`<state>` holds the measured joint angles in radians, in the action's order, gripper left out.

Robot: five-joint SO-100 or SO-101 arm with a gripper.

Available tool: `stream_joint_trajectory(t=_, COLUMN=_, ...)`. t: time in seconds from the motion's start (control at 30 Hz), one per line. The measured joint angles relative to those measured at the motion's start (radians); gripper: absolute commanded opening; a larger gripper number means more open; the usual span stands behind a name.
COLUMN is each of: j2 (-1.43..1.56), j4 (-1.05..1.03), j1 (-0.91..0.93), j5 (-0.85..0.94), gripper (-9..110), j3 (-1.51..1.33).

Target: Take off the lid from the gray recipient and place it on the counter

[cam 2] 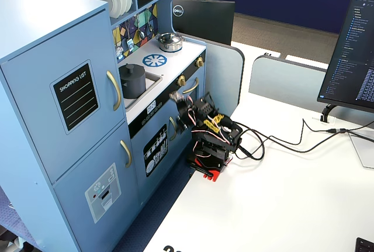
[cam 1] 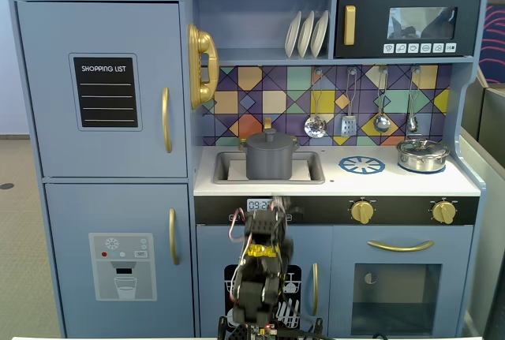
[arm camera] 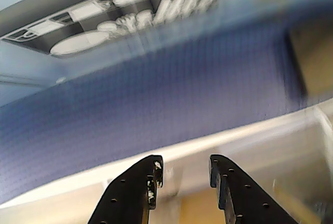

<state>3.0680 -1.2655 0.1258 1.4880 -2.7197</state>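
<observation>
My gripper (arm camera: 184,174) hangs empty, fingers slightly parted, low in front of the toy kitchen.

At the centre of a fixed view, the lid (cam 1: 269,138) sits on the gray pot (cam 1: 270,162) in the sink, with open counter (cam 1: 331,178) to its right.

Even, bright room light fills both fixed views with soft shadows and a glint on the silver pot (cam 1: 422,155), while the wrist view is smeared with motion blur, only the claw (arm camera: 186,168) fairly sharp.
</observation>
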Motion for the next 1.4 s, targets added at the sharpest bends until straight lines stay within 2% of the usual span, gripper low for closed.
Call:
stream_joint_trajectory(t=0.2, j2=-0.215, j4=0.247, j1=0.000, j5=0.009, gripper=10, j3=0.403)
stream_joint_trajectory(t=0.33, j2=-0.259, j4=0.419, j1=-0.046, j5=0.054, gripper=14, j3=0.537)
stream_joint_trajectory(t=0.53, j2=-0.252, j4=0.538, j1=-0.044, j5=0.144, gripper=24, j3=0.592)
stream_joint_trajectory(t=1.07, j2=-0.476, j4=0.871, j1=-0.057, j5=0.164, gripper=21, j3=0.594)
stream_joint_trajectory(t=1.4, j2=-0.696, j4=0.988, j1=-0.058, j5=0.161, gripper=20, j3=0.692)
